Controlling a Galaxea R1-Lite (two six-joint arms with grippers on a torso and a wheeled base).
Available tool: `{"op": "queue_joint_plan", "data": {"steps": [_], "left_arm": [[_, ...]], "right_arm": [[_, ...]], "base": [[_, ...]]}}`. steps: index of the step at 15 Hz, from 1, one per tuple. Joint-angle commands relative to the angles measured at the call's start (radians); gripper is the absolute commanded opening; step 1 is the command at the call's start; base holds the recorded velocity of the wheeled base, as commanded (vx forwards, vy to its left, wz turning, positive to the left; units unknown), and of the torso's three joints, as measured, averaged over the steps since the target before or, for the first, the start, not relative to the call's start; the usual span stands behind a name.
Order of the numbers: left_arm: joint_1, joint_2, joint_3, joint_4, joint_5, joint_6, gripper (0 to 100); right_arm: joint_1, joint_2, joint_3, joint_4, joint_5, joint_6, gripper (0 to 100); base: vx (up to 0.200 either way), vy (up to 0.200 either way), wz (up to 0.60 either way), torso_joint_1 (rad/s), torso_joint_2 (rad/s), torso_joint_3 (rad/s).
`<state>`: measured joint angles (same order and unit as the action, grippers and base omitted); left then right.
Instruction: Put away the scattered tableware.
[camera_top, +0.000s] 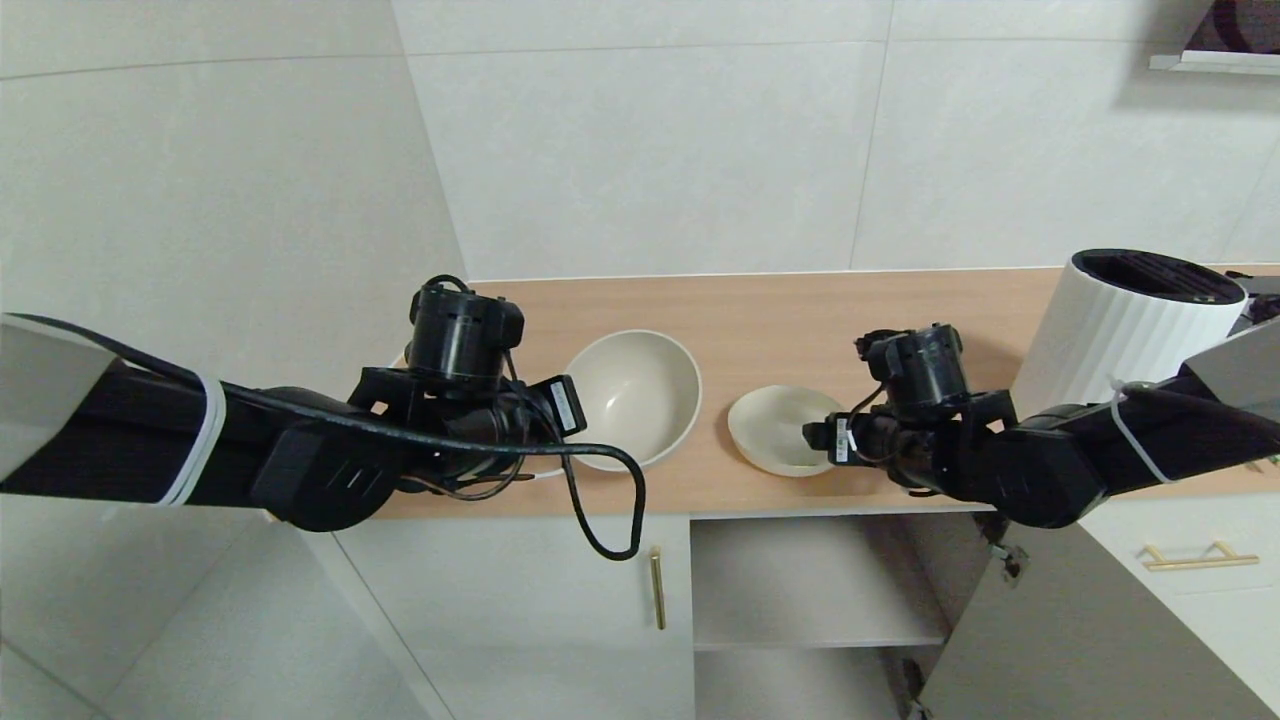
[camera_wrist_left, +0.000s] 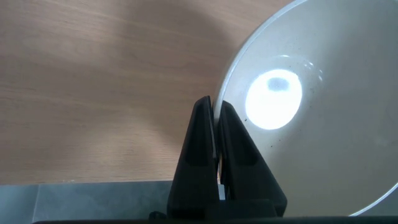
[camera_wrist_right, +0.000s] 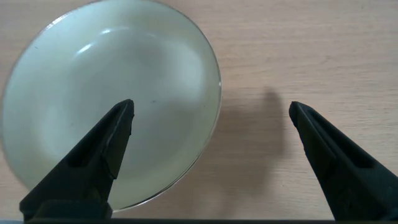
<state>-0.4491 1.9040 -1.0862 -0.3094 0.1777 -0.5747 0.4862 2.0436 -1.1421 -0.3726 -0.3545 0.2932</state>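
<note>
i'm seeing my left gripper (camera_wrist_left: 214, 104) pinching shut on the rim of the big bowl (camera_wrist_left: 323, 124), which is sitting on the wooden counter (camera_top: 790, 310). my right gripper (camera_wrist_right: 210, 107) is hanging spread wide, one finger over the small dish (camera_wrist_right: 112, 112) just right of the bowl, the other over bare wood.

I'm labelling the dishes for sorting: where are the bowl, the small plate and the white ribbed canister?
bowl (camera_top: 640, 392): head view, inside bottom.
small plate (camera_top: 775, 430): head view, middle of its face.
white ribbed canister (camera_top: 1110, 340): head view, side wall.
</note>
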Motion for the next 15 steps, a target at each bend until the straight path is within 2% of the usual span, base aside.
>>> {"op": "queue_joint_plan", "data": {"steps": [1,3,4,15], "left_arm": [[0.0,-0.003,0.0,-0.001,0.0,-0.001,0],[0.0,-0.003,0.0,-0.001,0.0,-0.001,0],[0.0,-0.003,0.0,-0.001,0.0,-0.001,0],[0.0,-0.037,0.014,0.001,0.0,-0.001,0]], "right_arm": [[0.0,0.007,0.001,0.0,0.0,0.0,100],[0.002,0.007,0.002,0.0,0.0,0.0,100],[0.0,0.007,0.002,0.0,0.002,0.0,0],[0.0,-0.026,0.009,0.001,0.008,0.001,0]], "base": [[0.0,0.0,0.0,0.0,0.0,0.0],[0.0,0.0,0.0,0.0,0.0,0.0],[0.0,0.0,0.0,0.0,0.0,0.0],[0.0,0.0,0.0,0.0,0.0,0.0]]}}
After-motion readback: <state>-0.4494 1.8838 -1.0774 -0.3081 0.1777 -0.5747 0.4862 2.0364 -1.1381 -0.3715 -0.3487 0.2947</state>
